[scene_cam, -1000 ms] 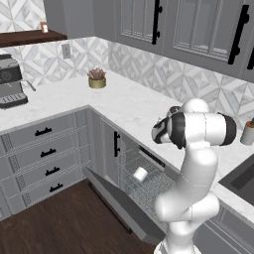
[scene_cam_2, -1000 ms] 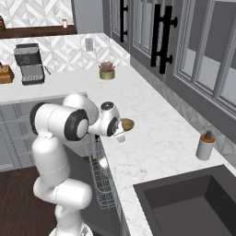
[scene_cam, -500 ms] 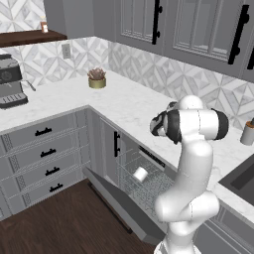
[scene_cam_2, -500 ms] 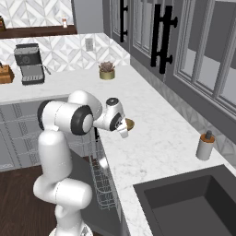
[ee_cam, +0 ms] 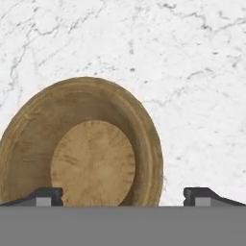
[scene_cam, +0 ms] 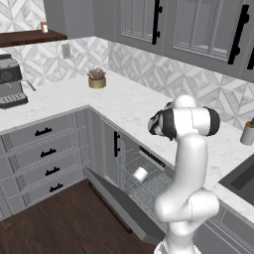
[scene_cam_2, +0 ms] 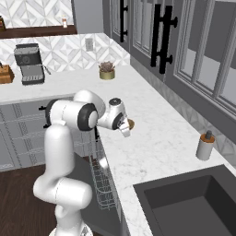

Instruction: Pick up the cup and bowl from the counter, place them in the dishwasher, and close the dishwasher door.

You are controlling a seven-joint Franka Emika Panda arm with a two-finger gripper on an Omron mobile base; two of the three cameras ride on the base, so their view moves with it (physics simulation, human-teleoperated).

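Gripper (ee_cam: 123,196), jaws spread wide and empty, hangs over one bowl (ee_cam: 81,144) on the white marble counter (ee_cam: 192,72). One cup (scene_cam: 141,174) lies in the open dishwasher (scene_cam: 144,183) rack below, door (scene_cam: 119,206) down.

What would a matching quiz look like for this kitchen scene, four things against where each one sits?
Things:
1. cup
2. bowl
3. soap dispenser
4. potted plant

Places:
A. on the counter beside the sink
B. on the counter near the back wall
C. in the rack of the open dishwasher
D. on the counter under the open tool

Pairs: 1-C, 2-D, 3-A, 4-B
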